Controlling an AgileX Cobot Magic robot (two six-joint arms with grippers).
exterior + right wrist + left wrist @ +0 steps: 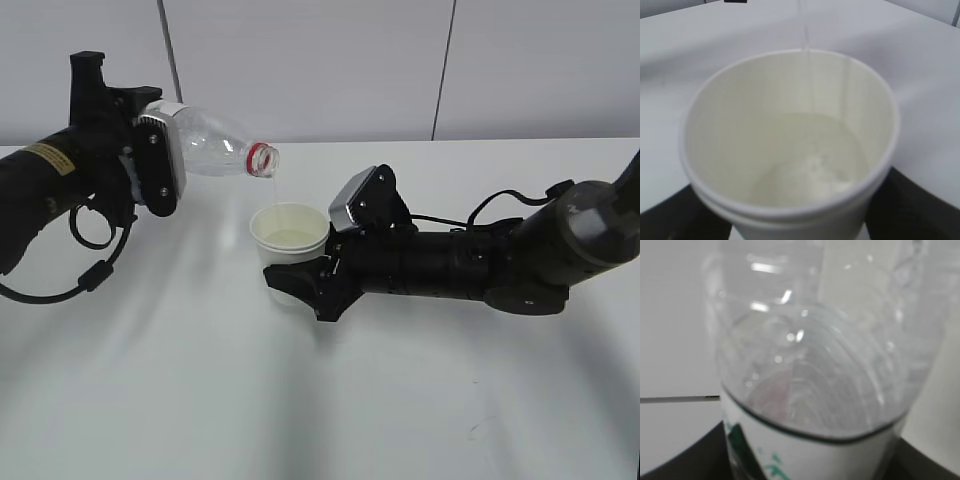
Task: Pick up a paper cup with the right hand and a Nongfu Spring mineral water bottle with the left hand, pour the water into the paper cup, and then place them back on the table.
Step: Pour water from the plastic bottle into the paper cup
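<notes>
Water runs in a thin stream from the Nongfu Spring mineral water bottle (pixel 215 148) down into the paper cup (pixel 290 236). The left hand (pixel 150 165) is clamped on the lower body of the bottle and holds it tipped almost flat above the table (pixel 300 400), with the red neck ring and the open mouth pointing to the right and a little down. The mouth is just above the far rim of the cup and does not touch it. In the left wrist view the clear bottle (pixel 810 370) fills nearly the whole picture, and the white label with green print is at the bottom, between the dark jaws.

The right hand (pixel 300 285) comes in low from the right side and is closed around the lower part of the cup, which stands upright; whether its base touches the table I cannot tell. In the right wrist view the cup (pixel 790 150) is seen from above. Its cream inside holds a shallow layer of water, and the stream enters near the far rim. The dark jaws appear at both lower corners, on either side of the cup.
</notes>
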